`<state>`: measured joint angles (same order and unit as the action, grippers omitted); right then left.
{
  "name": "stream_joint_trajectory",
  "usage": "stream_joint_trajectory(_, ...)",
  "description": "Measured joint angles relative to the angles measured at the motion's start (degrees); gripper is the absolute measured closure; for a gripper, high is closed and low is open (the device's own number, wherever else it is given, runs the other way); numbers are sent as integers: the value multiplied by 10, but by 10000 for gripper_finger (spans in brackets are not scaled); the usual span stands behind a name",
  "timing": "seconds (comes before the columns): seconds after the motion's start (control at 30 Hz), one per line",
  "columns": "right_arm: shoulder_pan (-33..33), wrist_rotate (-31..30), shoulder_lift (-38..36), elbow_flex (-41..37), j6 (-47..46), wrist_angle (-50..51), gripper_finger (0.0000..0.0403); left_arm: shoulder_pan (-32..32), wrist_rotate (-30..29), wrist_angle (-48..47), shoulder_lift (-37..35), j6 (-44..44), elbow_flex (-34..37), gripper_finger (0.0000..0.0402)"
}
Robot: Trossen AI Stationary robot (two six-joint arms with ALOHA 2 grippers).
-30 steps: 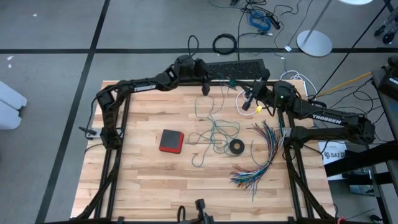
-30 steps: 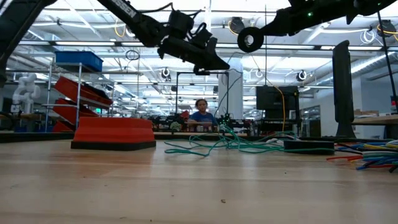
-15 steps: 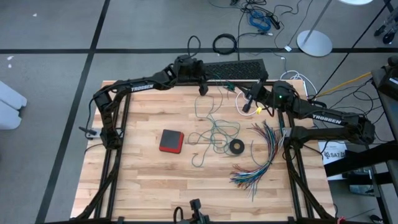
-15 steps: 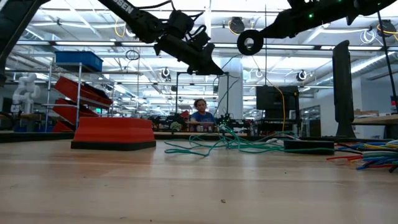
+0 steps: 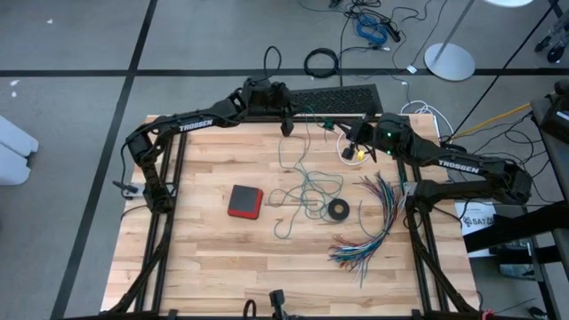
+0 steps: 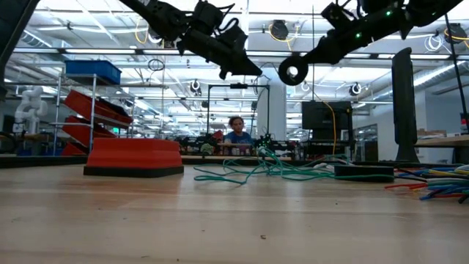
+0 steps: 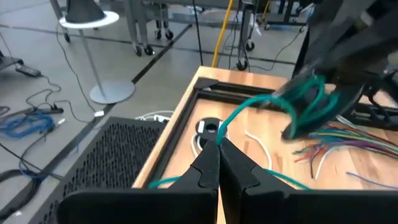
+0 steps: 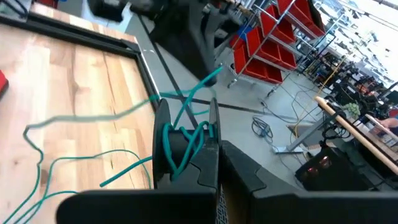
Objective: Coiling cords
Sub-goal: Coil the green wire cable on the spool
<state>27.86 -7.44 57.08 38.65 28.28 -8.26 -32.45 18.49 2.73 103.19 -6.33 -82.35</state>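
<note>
Up top-centre of the overhead shot, both the left gripper (image 7: 217, 144) and right gripper (image 8: 186, 146) have jaws pinching the thin teal-green cord (image 5: 307, 182), rest tangled mid-table; looks light and floppy, so I'd grab near the loops.

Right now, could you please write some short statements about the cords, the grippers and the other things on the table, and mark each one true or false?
1. The left gripper is shut on the teal-green cord. True.
2. The right gripper is open and empty. False: it is shut on the teal-green cord.
3. The red box lies on the table. True.
4. The black ring hangs from a gripper. False: it lies on the table.
</note>
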Motion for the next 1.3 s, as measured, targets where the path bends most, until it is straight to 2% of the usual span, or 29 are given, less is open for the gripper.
stream_joint_trajectory(0.4,0,-25,64,0,31,-58,403,7,-2,-31,-18,16,0,402)
stream_joint_trajectory(0.5,-1,-60,78,0,41,-83,403,10,-2,-32,-18,30,0,402)
stream_joint_trajectory(0.77,-5,-107,122,0,39,-158,403,25,-4,-31,-18,60,0,402)
stream_joint_trajectory(1.0,-7,-115,163,0,5,-251,403,53,-12,-15,-18,61,0,402)
stream_joint_trajectory(1.2,-7,-124,177,0,-6,-290,403,78,-24,-19,-18,75,0,402)
stream_joint_trajectory(1.3,-8,-124,177,0,-14,-305,403,92,-49,-18,-18,76,0,402)
